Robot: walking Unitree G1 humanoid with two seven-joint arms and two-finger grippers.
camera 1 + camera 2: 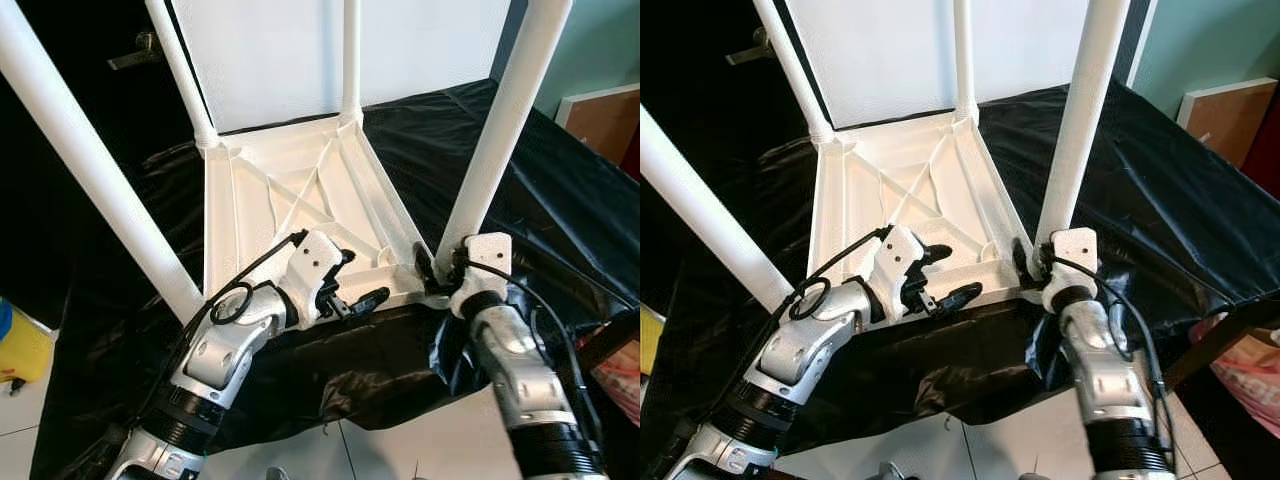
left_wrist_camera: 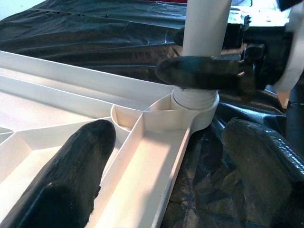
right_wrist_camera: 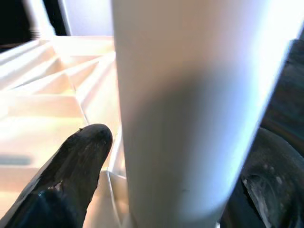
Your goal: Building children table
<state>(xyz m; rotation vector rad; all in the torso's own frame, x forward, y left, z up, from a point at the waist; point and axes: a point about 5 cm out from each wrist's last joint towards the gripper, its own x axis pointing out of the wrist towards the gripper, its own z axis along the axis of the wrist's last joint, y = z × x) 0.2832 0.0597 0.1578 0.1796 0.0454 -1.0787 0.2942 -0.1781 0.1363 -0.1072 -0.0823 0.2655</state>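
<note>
A black plastic sheet (image 1: 560,190) covers the work surface, and everything else is placed against the one white table top (image 1: 290,200) lying upside down on it, ribbed underside facing up. The underside is moulded plastic with a raised rim, diagonal stiffening ribs that cross near the middle, and a round socket at each corner.

Four white tubular legs stand up from those corners: the near-left leg (image 1: 90,160), the far-left leg (image 1: 180,70), the far-right leg (image 1: 351,55) and the near-right leg (image 1: 500,130). All four are plain, smooth and of the same thickness.

Two grippers are at the near edge of the table top. The right gripper (image 1: 437,268) sits at the near-right corner, its two black fingers open around the base of the near-right leg, just above the socket; one finger (image 2: 199,73) crosses the front of the tube. The left gripper (image 1: 355,290) is near the middle of the near rim, fingers spread apart and holding nothing, one finger (image 2: 66,175) over the ribbed underside and the other outside the rim above the black sheet.
</note>
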